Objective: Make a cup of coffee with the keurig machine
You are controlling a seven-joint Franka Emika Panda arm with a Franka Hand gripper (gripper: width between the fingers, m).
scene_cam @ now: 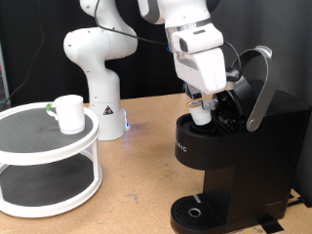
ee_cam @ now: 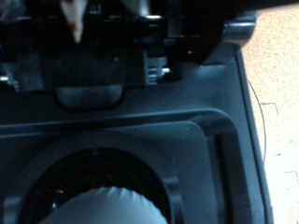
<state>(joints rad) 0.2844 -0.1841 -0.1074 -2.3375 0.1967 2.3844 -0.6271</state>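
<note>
Keurig machine lid raised; gripper grasps the white pod at the brew chamber. Cup, at nine o'clock, waits on the tiered stand.

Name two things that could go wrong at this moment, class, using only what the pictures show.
1. The gripper holds a small white pod at the open coffee machine; off centre, it might catch the holder's rim.
2. The mug sits on the round shelf, not on the drip tray; brewing now would probably spill.
</note>
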